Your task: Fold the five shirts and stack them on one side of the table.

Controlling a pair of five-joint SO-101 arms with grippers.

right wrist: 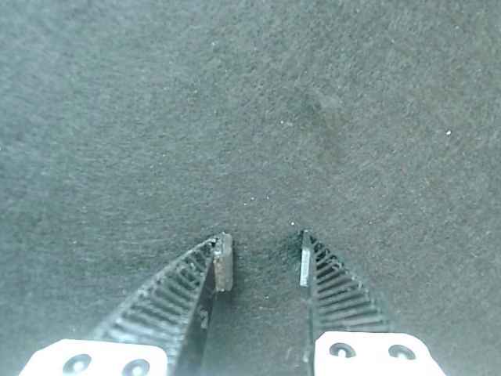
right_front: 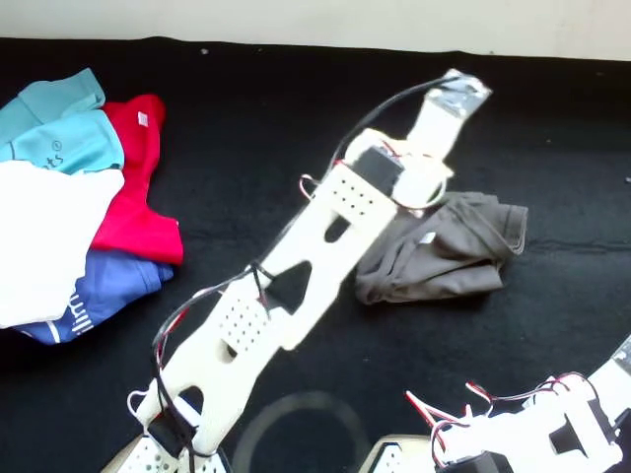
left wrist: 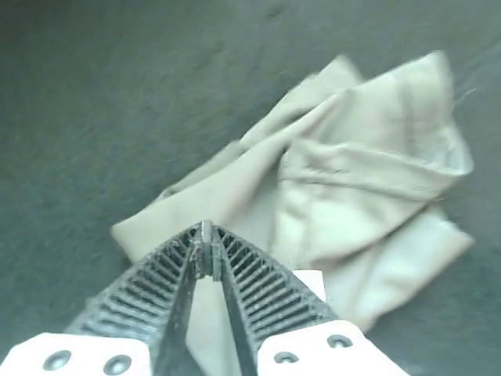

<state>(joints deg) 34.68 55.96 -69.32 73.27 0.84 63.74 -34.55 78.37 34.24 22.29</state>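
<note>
From above, the left arm (right_front: pixel 296 266) stretches slantwise across the black bench (right_front: pixel 296 99) to a crumpled grey shirt (right_front: pixel 454 251) right of centre. The teal shirt (right_front: pixel 59 123), red shirt (right_front: pixel 138 197), white shirt (right_front: pixel 44 236) and blue shirt (right_front: pixel 113 286) lie heaped at the left edge, well apart from it. The right arm (right_front: pixel 532 429) sits at the near right corner.

The left wrist view shows the left jaws closed tip to tip over the grey shirt's edge, no cloth visibly pinched.

In the right wrist view the right jaws are parted, holding nothing, above bare bench.
</note>
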